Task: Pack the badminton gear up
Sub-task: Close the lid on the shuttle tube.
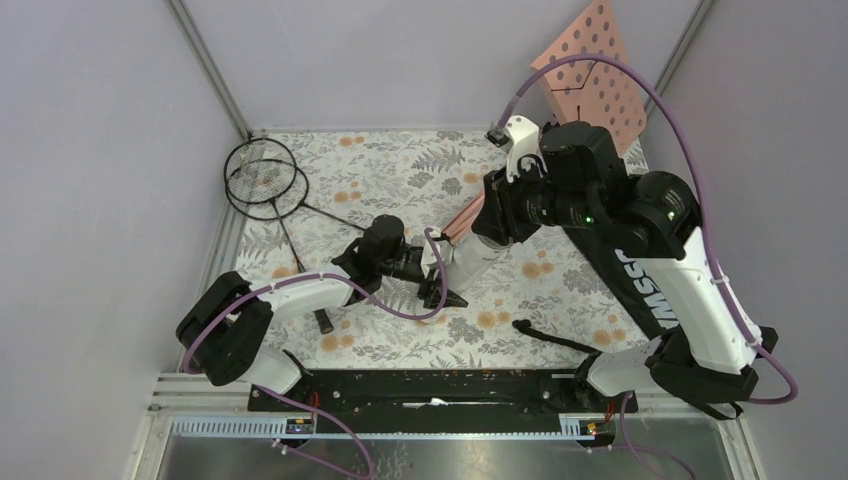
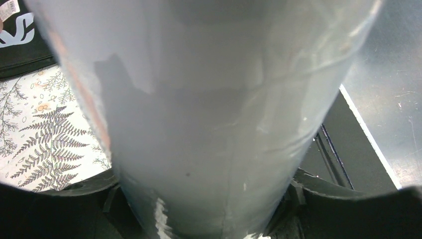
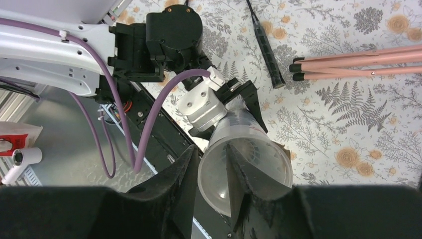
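The long white tube (image 1: 462,262) lies tilted over the middle of the table. My left gripper (image 1: 436,288) is shut on its lower end. The tube (image 2: 209,124) fills the left wrist view between the left gripper's (image 2: 209,211) fingers. My right gripper (image 3: 211,147) straddles the tube's (image 3: 249,134) upper rim, one finger outside and one over the mouth, with a gap still showing between the jaws. Two thin black rackets (image 1: 265,175) lie at the back left. The black bag (image 1: 612,262) lies under my right arm, its strap (image 1: 550,335) trailing forward.
The pink perforated music stand (image 1: 590,75) leans at the back right, its tripod legs (image 3: 358,62) reaching toward the middle. A racket handle (image 3: 266,42) lies near those legs. Grey walls close in both sides. The black base rail (image 1: 430,385) runs along the near edge.
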You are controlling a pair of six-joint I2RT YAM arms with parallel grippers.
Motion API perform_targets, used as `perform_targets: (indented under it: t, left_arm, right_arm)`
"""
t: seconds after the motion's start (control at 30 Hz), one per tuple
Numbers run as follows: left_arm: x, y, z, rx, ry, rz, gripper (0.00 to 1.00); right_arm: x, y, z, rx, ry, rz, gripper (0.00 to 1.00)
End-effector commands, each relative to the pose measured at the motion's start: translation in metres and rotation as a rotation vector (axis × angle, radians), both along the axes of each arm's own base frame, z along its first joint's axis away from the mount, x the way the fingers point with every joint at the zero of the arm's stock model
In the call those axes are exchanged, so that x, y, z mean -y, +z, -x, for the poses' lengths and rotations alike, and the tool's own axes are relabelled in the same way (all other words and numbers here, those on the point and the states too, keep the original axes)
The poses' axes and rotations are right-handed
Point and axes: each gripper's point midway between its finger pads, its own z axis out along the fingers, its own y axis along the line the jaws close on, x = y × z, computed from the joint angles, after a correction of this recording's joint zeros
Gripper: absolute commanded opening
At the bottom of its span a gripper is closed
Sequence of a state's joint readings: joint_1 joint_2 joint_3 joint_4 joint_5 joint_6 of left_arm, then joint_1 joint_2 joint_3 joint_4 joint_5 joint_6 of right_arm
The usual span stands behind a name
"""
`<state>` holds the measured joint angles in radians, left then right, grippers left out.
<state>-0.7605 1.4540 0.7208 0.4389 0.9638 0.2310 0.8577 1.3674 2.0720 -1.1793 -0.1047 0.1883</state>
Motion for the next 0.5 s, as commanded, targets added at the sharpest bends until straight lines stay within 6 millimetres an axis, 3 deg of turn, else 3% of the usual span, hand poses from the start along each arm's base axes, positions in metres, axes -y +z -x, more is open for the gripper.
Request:
perform_targets:
  t: [0.0, 0.23, 0.37, 0.47]
  left_arm:
    - [0.0041, 0.0030, -0.0071, 0.022, 0.020, 0.002, 0.63]
    - [0.0039, 0.0018, -0.0075, 0.023, 0.021, -0.003, 0.62]
    - [0.0038, 0.0014, -0.0068, 0.023, 0.018, -0.004, 0.62]
    - [0.0036, 0.0019, -0.0055, 0.025, 0.011, 0.000, 0.62]
  right_arm:
    - [-0.0035, -0.0016, 0.0003, -0.013, 0.006, 0.025, 0.33]
    - [-0.0076, -0.0070, -0.0002, -0.032, 0.015, 0.062, 0.24]
    - [-0.0108, -0.0084, 0.0035, -0.044, 0.035, 0.063, 0.25]
    - [-0.0120, -0.0054, 0.0070, -0.038, 0.049, 0.043, 0.31]
